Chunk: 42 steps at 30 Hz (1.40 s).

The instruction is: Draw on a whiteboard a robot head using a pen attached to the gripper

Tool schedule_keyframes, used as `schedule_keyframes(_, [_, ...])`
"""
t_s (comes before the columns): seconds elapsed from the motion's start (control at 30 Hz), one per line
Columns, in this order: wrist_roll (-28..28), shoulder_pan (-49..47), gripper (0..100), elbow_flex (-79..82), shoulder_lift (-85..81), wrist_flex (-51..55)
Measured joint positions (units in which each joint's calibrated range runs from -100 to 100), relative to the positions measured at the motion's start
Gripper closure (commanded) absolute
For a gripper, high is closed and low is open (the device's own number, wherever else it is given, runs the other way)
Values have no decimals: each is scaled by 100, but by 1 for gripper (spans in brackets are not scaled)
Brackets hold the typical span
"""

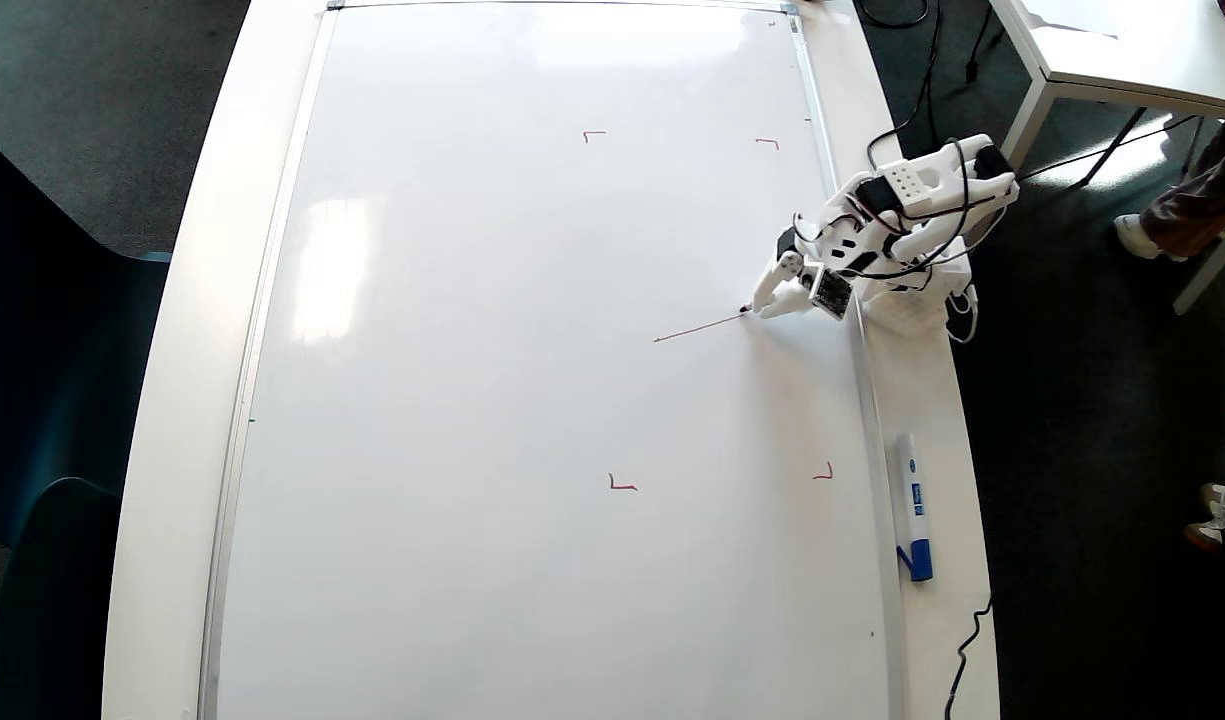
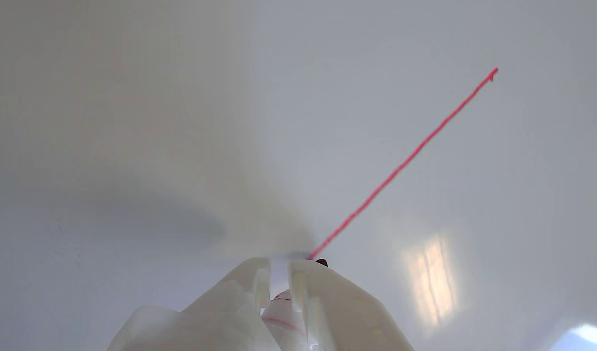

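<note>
Now pincer clamped on pen, tip touching whiteboard w/ red line.

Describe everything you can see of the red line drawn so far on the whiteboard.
The red line is a single thin, nearly straight stroke on the glossy whiteboard, inside the four red corner marks. In the overhead view it slants up rightward, ending at the pen tip held in the gripper. In the wrist view its far end has a tiny hook. No square outline yet.
</note>
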Motion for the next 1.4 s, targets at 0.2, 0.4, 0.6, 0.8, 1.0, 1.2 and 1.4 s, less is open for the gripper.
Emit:
schedule_keyframes(0.2, [127,437,99,-64,102,84])
schedule_keyframes(0.4, [132,664,99,-466,856,186])
schedule_keyframes(0.6, [132,716,99,-466,856,194])
schedule_keyframes(0.8, [391,422,99,-420,559,203])
schedule_keyframes(1.0, [476,181,99,-247,-136,253])
schedule_keyframes(1.2, [476,143,99,-238,-161,253])
schedule_keyframes(1.4, [476,106,99,-238,-152,253])
